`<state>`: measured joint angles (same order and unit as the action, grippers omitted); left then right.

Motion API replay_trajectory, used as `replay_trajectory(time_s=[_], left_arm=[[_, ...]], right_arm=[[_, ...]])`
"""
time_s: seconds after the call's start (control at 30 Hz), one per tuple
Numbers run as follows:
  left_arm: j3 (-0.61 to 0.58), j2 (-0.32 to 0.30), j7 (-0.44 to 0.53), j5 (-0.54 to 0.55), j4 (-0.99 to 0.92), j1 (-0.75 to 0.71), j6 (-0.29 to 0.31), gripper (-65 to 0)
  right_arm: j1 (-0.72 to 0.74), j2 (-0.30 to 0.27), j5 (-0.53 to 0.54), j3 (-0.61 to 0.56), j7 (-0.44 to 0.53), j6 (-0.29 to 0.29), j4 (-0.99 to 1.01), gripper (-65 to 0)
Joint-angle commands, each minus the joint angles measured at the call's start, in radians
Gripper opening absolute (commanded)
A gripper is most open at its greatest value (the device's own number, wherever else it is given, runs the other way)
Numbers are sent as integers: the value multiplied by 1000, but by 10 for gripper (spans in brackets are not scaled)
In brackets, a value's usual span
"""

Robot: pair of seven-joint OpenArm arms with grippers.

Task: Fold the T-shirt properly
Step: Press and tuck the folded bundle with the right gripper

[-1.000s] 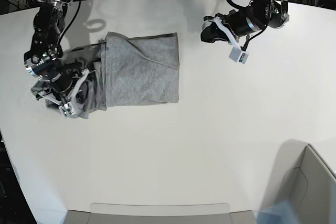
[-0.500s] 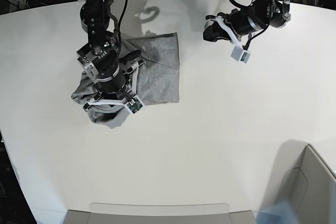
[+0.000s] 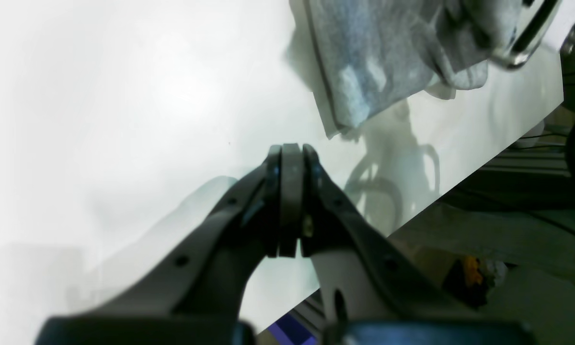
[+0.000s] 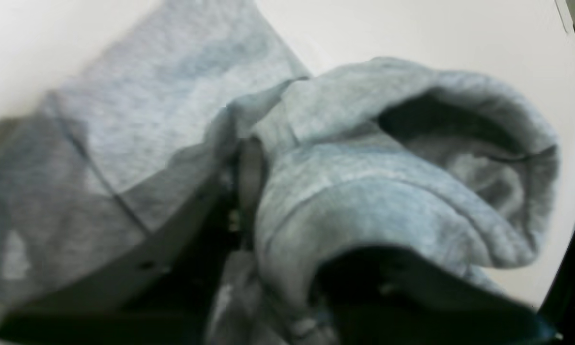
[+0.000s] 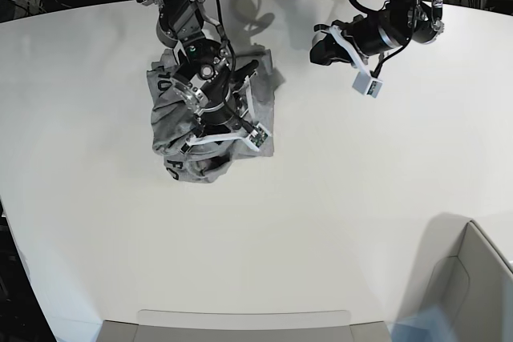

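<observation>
Right now heather-grey cotton T-shirt [image 5: 210, 122] sits bunched at table's far left, black lettering peeking. Soft, light, floppy by look; best taken at hem or fold edge. Right gripper [image 5: 223, 135] buried in cloth, jaw state unclear. Left gripper [image 3: 291, 201] pressed closed, empty, well apart. Smooth white table [image 5: 337, 214], plenty of room.
</observation>
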<state>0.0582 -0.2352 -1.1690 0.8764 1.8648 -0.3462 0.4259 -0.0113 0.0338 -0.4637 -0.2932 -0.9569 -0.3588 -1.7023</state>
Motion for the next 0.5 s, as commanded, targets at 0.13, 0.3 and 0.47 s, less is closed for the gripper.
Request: replay_trajectory(time_s=[0.13, 0.3, 0.47], left_arm=[[2, -5, 19, 16, 12, 3, 4, -650], [2, -3, 19, 16, 12, 3, 4, -650], [2, -3, 21, 16, 11, 5, 4, -650]], right_arm=[[3, 5, 4, -65, 16, 4, -92, -402], [-5, 5, 4, -176, 19, 2, -169, -402], [10, 2, 4, -13, 72, 2, -246, -414]])
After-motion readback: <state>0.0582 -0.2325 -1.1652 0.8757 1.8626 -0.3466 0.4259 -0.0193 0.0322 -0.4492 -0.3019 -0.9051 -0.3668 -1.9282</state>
